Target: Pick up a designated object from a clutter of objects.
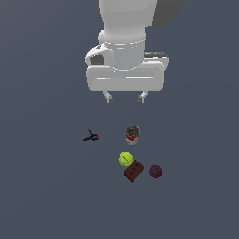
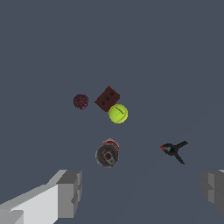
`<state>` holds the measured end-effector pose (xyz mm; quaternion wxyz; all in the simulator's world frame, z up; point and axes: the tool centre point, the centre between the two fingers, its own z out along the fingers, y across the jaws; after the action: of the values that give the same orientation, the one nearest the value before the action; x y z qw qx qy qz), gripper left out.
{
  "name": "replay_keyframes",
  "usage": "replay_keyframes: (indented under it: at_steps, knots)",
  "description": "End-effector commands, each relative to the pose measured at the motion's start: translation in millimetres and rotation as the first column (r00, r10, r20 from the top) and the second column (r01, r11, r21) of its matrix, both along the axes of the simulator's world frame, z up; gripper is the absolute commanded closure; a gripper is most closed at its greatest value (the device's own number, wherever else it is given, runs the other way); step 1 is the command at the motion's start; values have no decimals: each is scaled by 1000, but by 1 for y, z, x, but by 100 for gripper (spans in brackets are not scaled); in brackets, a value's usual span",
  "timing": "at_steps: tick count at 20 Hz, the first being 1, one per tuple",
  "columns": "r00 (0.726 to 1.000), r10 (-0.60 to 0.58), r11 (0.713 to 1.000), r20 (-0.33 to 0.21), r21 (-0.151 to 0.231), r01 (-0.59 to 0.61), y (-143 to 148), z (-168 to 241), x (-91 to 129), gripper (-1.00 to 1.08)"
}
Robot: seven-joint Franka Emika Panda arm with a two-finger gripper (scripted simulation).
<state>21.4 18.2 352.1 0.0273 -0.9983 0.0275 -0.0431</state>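
Nearest the exterior view's camera, low and right of centre in the frame, the maroon ball (image 1: pixel 155 171) sits on the worktop (image 1: pixel 46 196), just beside the brown brick (image 1: pixel 133 171) but apart from it. It looks small, light and firm, its bumpy skin likely grippy; pinching across its middle, on the sides clear of the brick, seems best. The yellow-green ball (image 1: pixel 125 159) touches the brick; further back stand the can (image 1: pixel 132 134) and a black clamp (image 1: pixel 91 136). Above, the hand (image 1: pixel 125 97) hangs spread and empty. The worktop is plain, flat grey-blue, with no room visible.
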Motion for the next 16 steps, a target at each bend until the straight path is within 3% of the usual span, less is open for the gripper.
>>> replay_keyframes:
  at_steps: [1,16]
  knots:
    - [1000,0,1000,0,0,0,0,0,0,-92]
    - [1000,15,1000,-4,1,-15,-4,-1,-4,-92]
